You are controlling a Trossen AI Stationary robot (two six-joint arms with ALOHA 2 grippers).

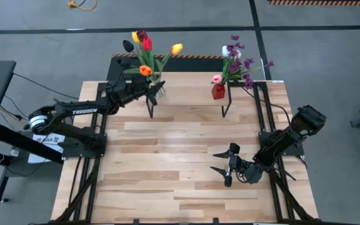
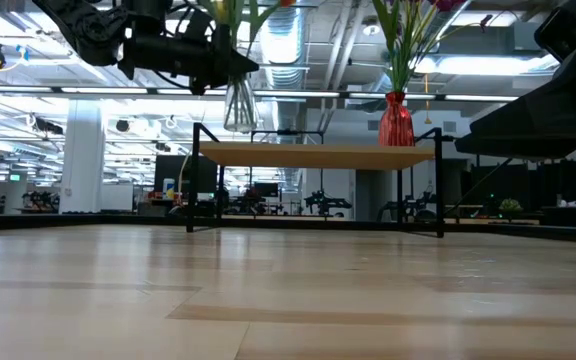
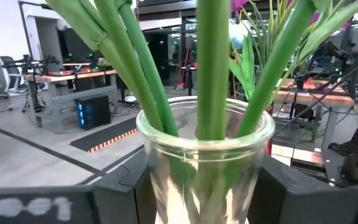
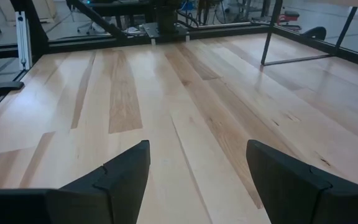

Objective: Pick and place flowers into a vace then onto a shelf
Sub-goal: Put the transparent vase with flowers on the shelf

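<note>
A clear glass vase [image 2: 238, 105] holds red, yellow, orange and dark tulips [image 1: 147, 47] on green stems [image 3: 213, 68]. My left gripper [image 1: 147, 92] is shut on it at the left end of the shelf [image 2: 318, 155]. The vase's bottom hangs a little above the board. A red vase [image 2: 396, 122] with purple, pink and white flowers [image 1: 237, 59] stands on the shelf's right end. My right gripper [image 1: 227, 165] hovers open over the table's near right, with nothing between its fingers [image 4: 129, 171]. My left gripper pinches the glass vase's body [image 3: 166, 186] just below its rim, between its two fingers [image 3: 291, 193], one on each side. The fingers reach in about level from the table's left. The vase stands upright in the hold, lifted clear, with the stems rising out of its mouth.
The shelf stands on thin black legs [image 1: 150, 107] at the table's far edge. Bare wood tabletop [image 1: 180, 156] stretches in front of it. Black frame rails [image 1: 86, 175] run along the left and right sides of the table.
</note>
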